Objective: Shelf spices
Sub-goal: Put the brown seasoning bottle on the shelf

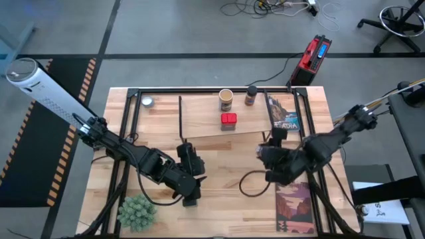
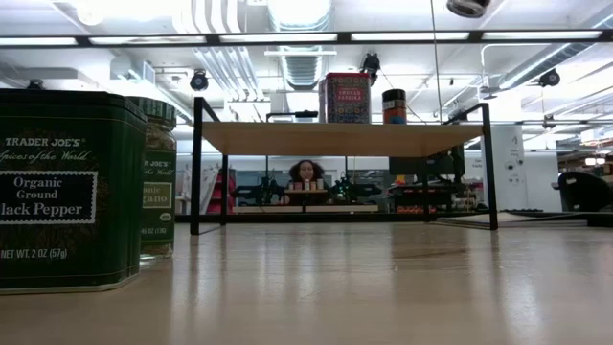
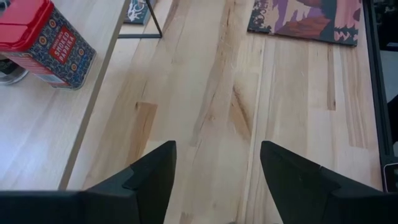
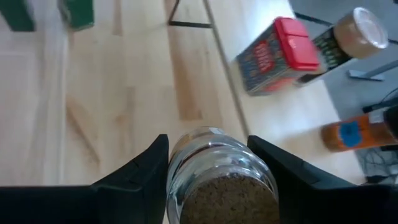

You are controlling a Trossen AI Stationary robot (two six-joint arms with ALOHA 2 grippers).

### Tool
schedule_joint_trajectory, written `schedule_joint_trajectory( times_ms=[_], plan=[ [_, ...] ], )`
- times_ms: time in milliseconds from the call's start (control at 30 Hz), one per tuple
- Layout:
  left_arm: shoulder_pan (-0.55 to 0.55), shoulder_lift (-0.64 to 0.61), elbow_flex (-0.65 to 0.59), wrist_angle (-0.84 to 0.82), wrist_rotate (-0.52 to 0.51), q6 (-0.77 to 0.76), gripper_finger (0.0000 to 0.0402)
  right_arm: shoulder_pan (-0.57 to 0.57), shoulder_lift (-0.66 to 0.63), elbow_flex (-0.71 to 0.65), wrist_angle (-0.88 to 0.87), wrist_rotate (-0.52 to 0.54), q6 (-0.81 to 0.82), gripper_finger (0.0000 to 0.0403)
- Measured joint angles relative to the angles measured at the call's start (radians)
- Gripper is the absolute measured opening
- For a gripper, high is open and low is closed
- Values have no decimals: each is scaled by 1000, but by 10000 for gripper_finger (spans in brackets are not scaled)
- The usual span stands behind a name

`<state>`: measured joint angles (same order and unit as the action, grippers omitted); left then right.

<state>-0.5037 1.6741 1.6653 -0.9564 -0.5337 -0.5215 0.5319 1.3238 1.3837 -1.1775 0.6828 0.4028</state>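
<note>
Pale plank desk [image 1: 226,159]: left tool [image 3: 214,180], at 7 o'clock, gapes empty; right tool [image 4: 208,171], at 4 o'clock, grips a glass spice jar [image 4: 221,186]. Red tin [image 1: 228,120] stands on the shelf [image 1: 199,109] at 12 o'clock. Beyond, grey floor [image 1: 172,33].

Lab or workshop, exposed ceiling ducts [image 2: 299,38], strip lights [image 2: 278,37], hazard-striped floor mat [image 1: 50,119]

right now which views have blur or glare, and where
Low view: ceiling lights glare, the pepper tin looms close. Right wrist view: the jar in the right gripper is blurred with highlights, the red tin soft. Left wrist view: sharp.
</note>
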Motion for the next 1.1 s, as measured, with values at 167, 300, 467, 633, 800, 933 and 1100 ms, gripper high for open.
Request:
schedule_joint_trajectory(
  times_ms=[167, 300, 467, 633, 800, 933, 1100],
  plan=[
    [1, 0, 0, 20, -8, 17, 230, -75, -16, 0, 3, 0, -103, 177],
    [2, 0, 0, 33, -8, 30, 233, -135, -26, 0, 5, -1, -171, 185],
    [2, 0, 0, 33, -8, 31, 229, -198, -27, 0, 11, -2, -266, 171],
    [2, 0, 0, 37, -8, 32, 220, -261, -26, 0, 15, -4, -324, 180],
    [2, 0, 0, 37, -8, 38, 217, -316, -26, 0, 28, -47, -374, 182],
    [2, 0, 0, 37, -8, 38, 220, -361, -26, 0, 55, -89, -422, 173],
    [2, 0, 0, 37, -8, 38, 226, -427, -25, 0, 79, -167, -453, 184]
  ],
)
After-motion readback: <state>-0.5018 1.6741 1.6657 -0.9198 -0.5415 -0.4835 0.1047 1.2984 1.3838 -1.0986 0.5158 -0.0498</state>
